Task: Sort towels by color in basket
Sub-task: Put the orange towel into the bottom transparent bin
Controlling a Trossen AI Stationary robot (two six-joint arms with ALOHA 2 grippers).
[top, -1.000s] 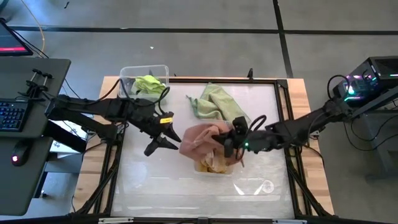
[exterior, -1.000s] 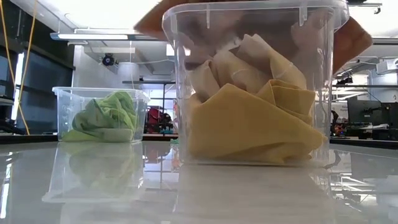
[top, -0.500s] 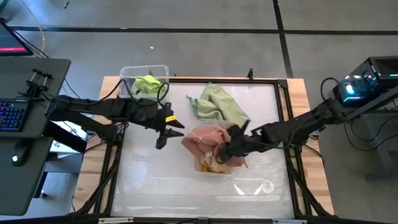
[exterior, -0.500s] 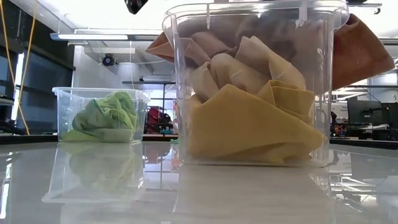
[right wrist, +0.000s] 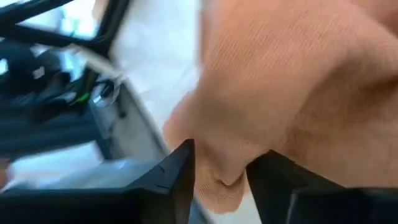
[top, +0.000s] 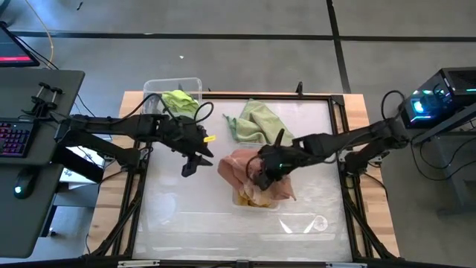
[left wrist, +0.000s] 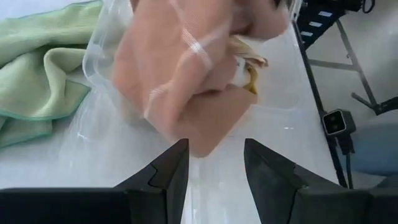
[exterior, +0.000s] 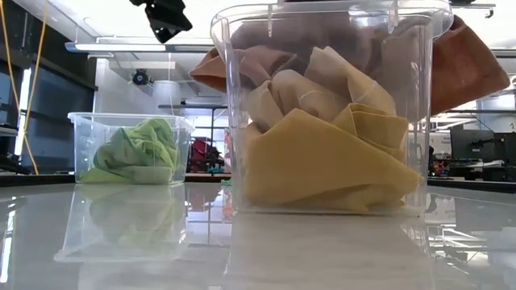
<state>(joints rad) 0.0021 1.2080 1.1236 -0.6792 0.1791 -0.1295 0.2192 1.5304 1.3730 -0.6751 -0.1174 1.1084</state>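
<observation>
The right gripper (top: 262, 168) sits right over the clear bin (exterior: 322, 121) in the middle of the tabletop (top: 186, 216), jaws parted with the pink towel (top: 239, 167) bunched just in front of them. In the right wrist view the cloth fills the middle and right of the picture and a fold sits in the gap between the jaws, but they do not look clamped on it, so I'd call that a release, with the towel draped over the rim rather than tucked in. From table height you can see the pink cloth hanging out on both sides of the bin, with the yellow towels (exterior: 322, 173) packed underneath.

Over on the left, the left gripper (top: 195, 158) hangs above bare tabletop just beside that bin, jaws about half open and holding nothing.

So where does the sorting stand? The far bin (top: 152, 93) at the back left corner already has a lime green towel (top: 178, 100) in it. The middle bin has the warm colours, yellow and pink together. Still out loose is the pale green towel (top: 256, 123), lying crumpled on the tabletop behind the middle bin. By my reckoning that is the main piece left, and it belongs with the other green. The pink one may also want a push down inside.
</observation>
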